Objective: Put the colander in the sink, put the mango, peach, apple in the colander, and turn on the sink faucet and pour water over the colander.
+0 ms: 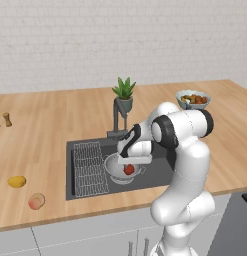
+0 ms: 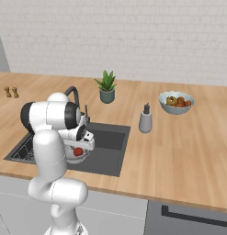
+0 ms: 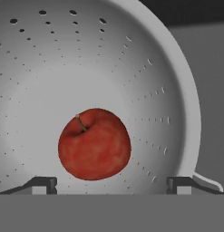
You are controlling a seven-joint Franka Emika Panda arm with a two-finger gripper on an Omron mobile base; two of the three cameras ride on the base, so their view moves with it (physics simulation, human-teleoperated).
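the gripper (image 3: 112, 183) hangs directly over the colander (image 3: 145, 68), its two finger tips spread wide, one at each side of the hand view. the apple (image 3: 94, 144) lies between and beyond them, clear of both tips, stem up, resting in the bottom of the colander; nothing is gripped. from the left base view the colander (image 1: 113, 169) sits inside the sink (image 1: 160, 172), just beside the wire rack (image 1: 89, 168), with the apple (image 1: 129, 169) showing red below the hand. the faucet (image 1: 117, 118) stands at the back edge of the sink, a potted plant (image 1: 124, 93) right behind it. the mango (image 1: 16, 181) and the peach (image 1: 36, 201) lie on the counter (image 1: 45, 130) left of the sink, near each other and well apart from the colander. a fruit bowl (image 1: 193, 99) stands far right on the counter. in the right base view a soap bottle (image 2: 145, 119) stands just right of the sink (image 2: 110, 147), and two small shakers (image 2: 11, 92) stand at far left.
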